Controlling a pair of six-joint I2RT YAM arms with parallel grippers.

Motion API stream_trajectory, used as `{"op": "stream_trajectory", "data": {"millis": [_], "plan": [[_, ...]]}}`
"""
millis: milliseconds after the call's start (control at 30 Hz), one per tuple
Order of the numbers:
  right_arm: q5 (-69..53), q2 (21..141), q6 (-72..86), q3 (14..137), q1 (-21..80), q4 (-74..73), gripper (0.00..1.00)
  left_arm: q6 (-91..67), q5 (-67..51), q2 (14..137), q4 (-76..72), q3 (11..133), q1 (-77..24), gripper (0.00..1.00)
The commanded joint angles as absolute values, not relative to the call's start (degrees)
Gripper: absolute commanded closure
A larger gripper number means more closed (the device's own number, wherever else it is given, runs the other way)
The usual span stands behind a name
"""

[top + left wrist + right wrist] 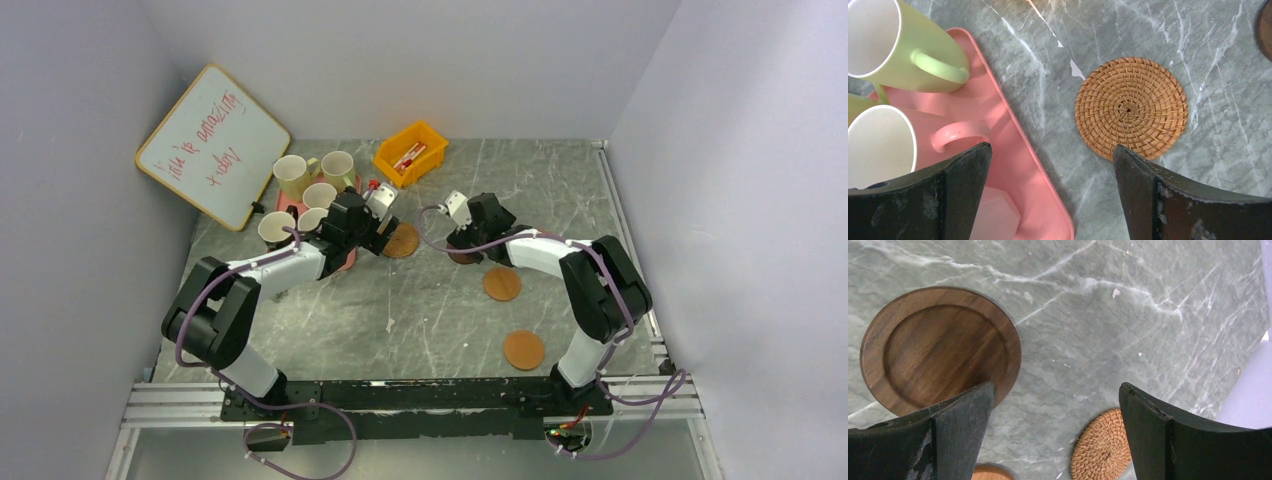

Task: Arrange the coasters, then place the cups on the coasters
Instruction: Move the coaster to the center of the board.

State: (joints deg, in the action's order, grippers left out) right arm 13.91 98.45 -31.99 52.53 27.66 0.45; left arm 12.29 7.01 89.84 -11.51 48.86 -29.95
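Left gripper (1053,155) jaws wide, empty, above the marble table (1198,50) between woven coaster (1131,107) and pink tray (1015,150). Right gripper (1058,390) also wide, empty, beside dark wooden coaster (940,347). Green mug (898,45) and pink mug (893,145) on the tray.

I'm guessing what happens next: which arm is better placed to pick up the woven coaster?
Left. The open left gripper hovers by the woven coaster; the right gripper is by the dark wooden coaster instead.

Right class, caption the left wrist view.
Open left gripper above the table, woven coaster beside a pink tray holding mugs.
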Motion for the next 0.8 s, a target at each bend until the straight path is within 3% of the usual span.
{"op": "stream_trajectory", "data": {"millis": [0, 400, 767], "plan": [[18.37, 100.86, -31.13, 52.70, 26.44, -7.01, 0.00, 11.06, 7.95, 89.67, -12.99, 49.93, -29.79, 0.04], [12.11, 94.21, -28.90, 53.61, 25.81, -9.22, 0.00, 11.59, 8.16, 93.34, -11.46, 53.49, -30.38, 0.04], [8.42, 83.14, -28.23, 48.99, 24.66, -1.07, 0.00, 19.39, 24.91, 103.03, -11.17, 57.91, -40.10, 0.04]]}}
